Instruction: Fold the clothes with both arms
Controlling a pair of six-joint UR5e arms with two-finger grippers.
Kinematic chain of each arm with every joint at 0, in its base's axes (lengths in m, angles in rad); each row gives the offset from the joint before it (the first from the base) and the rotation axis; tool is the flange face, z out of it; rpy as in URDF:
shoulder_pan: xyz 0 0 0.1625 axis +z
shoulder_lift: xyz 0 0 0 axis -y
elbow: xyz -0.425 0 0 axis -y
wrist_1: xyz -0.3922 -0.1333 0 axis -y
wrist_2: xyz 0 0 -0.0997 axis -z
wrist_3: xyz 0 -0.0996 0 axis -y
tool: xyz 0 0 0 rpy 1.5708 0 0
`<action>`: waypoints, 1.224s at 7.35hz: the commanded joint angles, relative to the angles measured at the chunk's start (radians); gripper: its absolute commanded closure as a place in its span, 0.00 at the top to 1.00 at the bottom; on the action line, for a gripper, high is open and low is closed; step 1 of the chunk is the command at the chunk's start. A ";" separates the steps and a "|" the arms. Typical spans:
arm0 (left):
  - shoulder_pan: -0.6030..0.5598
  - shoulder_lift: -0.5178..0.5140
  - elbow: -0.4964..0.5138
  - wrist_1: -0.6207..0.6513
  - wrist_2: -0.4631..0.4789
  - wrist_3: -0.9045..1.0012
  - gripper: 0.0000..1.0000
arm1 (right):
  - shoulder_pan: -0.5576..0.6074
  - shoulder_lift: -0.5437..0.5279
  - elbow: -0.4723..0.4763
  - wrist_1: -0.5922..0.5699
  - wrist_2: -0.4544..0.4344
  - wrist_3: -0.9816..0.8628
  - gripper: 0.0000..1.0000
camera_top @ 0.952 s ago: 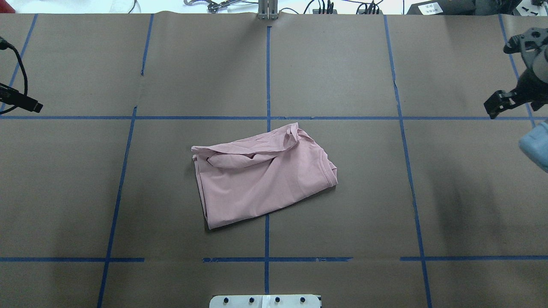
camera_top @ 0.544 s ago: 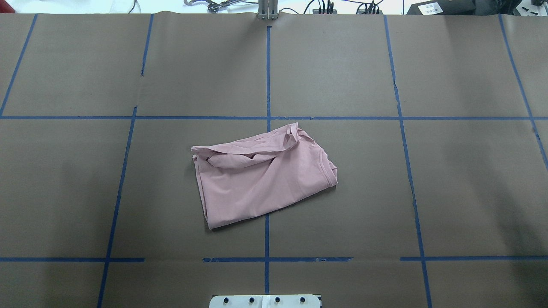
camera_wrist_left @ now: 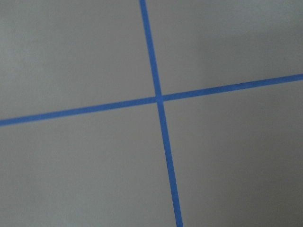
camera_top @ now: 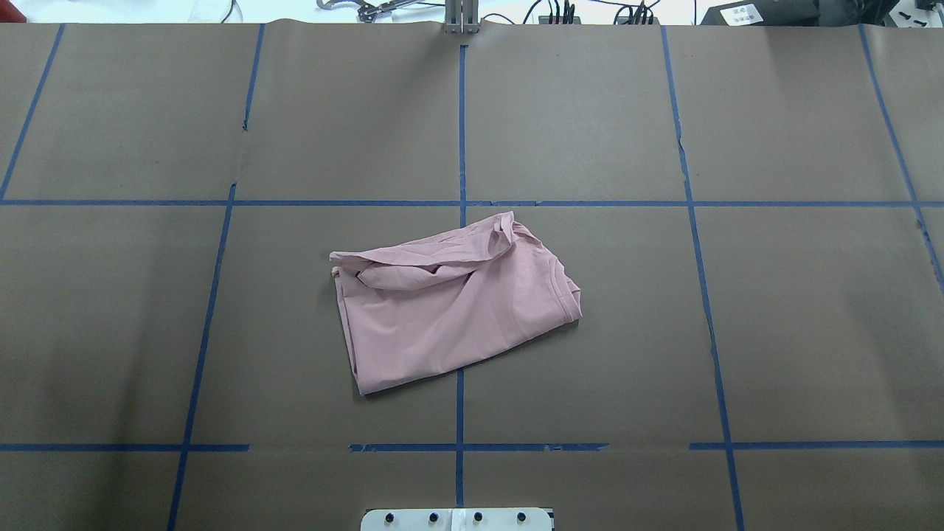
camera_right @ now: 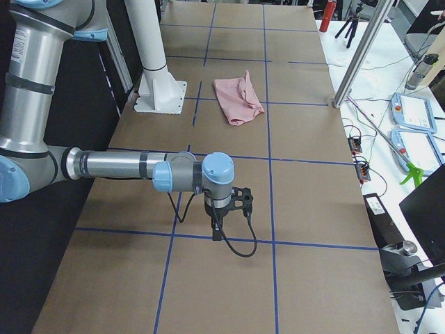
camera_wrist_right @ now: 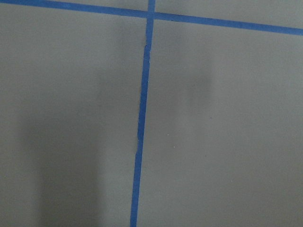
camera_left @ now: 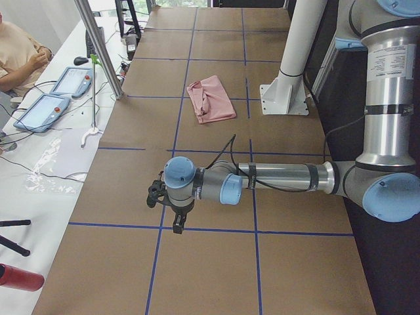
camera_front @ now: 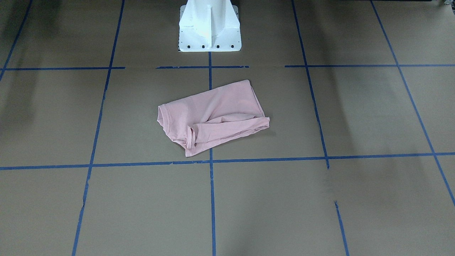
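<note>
Overhead exterior: pale pink T-shirt point(camera_top: 453, 317) lies folded into a rough, skewed rectangle mid-bench point(camera_top: 811, 332), across the centre tape line point(camera_top: 461, 125), with a bunched flap point(camera_top: 420, 259) along its far edge. Side views put left tool point(camera_left: 172, 213) and right tool point(camera_right: 224, 217) low over bare paper at opposite bench ends, well apart from the shirt; I cannot tell their jaw opening. Judgement: folding essentially done, arms still moving. Any next move would be both tools staying away from the shirt, leaving that flap as it is.

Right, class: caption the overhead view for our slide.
Roughly folded pink T-shirt lies on the brown table, across a blue tape line.
</note>
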State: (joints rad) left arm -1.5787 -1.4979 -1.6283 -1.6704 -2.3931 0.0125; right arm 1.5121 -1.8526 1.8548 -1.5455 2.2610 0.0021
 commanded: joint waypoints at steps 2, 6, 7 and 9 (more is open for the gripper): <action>-0.118 0.079 -0.117 0.046 0.012 0.013 1.00 | 0.007 0.006 -0.016 0.002 0.008 -0.004 1.00; -0.109 0.094 -0.133 0.046 0.054 0.012 1.00 | 0.007 0.006 -0.009 0.002 0.020 -0.004 1.00; -0.109 0.094 -0.137 0.043 0.051 0.014 1.00 | 0.007 0.006 -0.009 0.002 0.020 -0.005 1.00; -0.109 0.094 -0.134 0.038 0.060 0.014 1.00 | 0.007 0.004 -0.008 0.002 0.020 -0.005 1.00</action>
State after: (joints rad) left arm -1.6877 -1.4046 -1.7625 -1.6289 -2.3386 0.0252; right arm 1.5186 -1.8478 1.8461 -1.5432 2.2807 -0.0029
